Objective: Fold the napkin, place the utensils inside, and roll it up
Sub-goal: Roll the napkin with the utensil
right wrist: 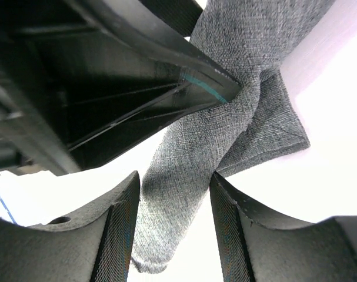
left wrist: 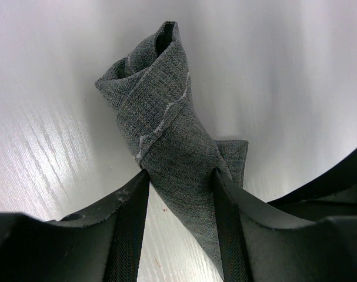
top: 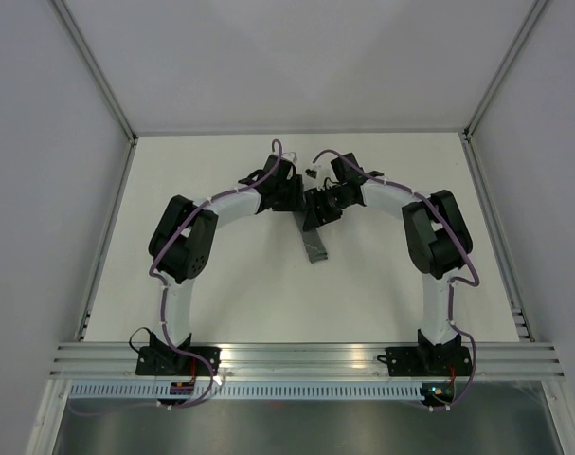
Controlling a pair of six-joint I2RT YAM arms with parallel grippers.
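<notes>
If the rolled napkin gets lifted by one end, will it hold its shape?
Probably floppy: the napkin is soft woven fabric and creases where the left hand pinches it. The roll looks loose, with an open end and a flap sticking out, so it may unwind. It is likely light, and its rough weave should resist slipping.

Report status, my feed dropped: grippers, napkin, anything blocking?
Left gripper shut on napkin, right gripper part open around it. Napkin rolled up, utensils unseen. Grippers crowd each other; nothing else blocking.

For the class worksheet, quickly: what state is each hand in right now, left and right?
Left hand: closed, holding the rolled napkin.
Right hand: part open around the same napkin.
</notes>
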